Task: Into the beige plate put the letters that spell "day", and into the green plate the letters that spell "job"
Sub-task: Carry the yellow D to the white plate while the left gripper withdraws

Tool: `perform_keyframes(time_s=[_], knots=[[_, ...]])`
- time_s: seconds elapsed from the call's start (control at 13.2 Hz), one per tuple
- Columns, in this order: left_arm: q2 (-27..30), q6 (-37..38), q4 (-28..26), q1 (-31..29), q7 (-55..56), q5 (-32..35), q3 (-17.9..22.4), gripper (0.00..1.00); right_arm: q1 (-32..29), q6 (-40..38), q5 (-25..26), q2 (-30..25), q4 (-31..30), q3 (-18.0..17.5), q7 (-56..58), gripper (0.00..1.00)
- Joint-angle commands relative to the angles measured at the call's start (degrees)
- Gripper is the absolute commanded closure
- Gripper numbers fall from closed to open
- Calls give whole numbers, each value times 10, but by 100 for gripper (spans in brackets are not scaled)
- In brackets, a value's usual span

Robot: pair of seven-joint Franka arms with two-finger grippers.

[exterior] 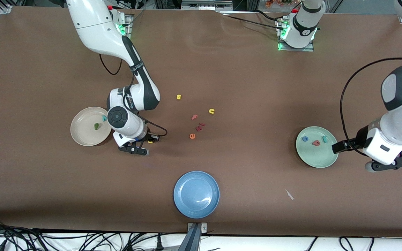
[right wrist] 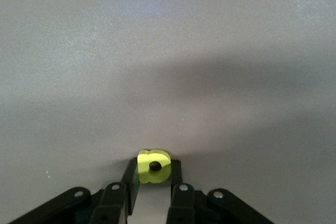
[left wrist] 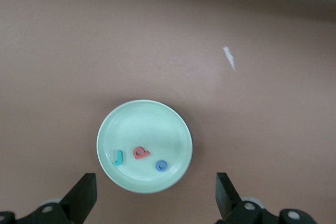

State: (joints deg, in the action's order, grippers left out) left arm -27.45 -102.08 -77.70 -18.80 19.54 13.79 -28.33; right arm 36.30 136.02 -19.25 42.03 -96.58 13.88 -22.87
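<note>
Right wrist view: right gripper [right wrist: 152, 174], low over bare table beside the beige plate [exterior: 82, 137], pinches the yellow letter [right wrist: 154, 166]; left gripper [left wrist: 156, 198], spread wide, moves high above the table beside the green plate [left wrist: 176, 124].

A broad brown table covering [exterior: 243, 69] fills almost the whole scene, matte and evenly lit, with soft wrinkles near its edge farthest from the front camera. Past that edge a dark metal frame [exterior: 194, 4] runs along, and a silver bracket sits at each corner there. At the edge of the brown covering nearest the front camera, a small metal clamp [exterior: 196, 228] grips the middle, and below it a white strip [exterior: 82, 242] carries a tangle of black cables [exterior: 23, 238]. A tiny pale scrap [exterior: 289, 194] lies on the brown covering, toward the left arm's end. Light falls flat from above, shadows faint and short.
</note>
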Motion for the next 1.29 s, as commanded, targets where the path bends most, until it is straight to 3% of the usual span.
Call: perform_keyframes(time_s=[0.0,0.3,0.68,0.99,1.06,1.22], knots=[[20,78,43,-3,-46,-3,-17,0,-3,2,-9,17,18,-2,-2,79],[24,106,57,3,-44,-45,-20,0,-3,-13,-2,10,27,4,6,82],[52,105,56,10,-49,-44,-19,0,-1,-128,5,-38,17,69,120,83],[60,107,55,15,-59,-42,-24,0,0,-134,6,-112,-68,111,229,83],[61,108,52,32,-90,-40,-17,0,0,-132,9,-134,-98,124,260,83],[81,108,48,89,-107,-58,47,0,0,-125,12,-157,-139,157,329,83]])
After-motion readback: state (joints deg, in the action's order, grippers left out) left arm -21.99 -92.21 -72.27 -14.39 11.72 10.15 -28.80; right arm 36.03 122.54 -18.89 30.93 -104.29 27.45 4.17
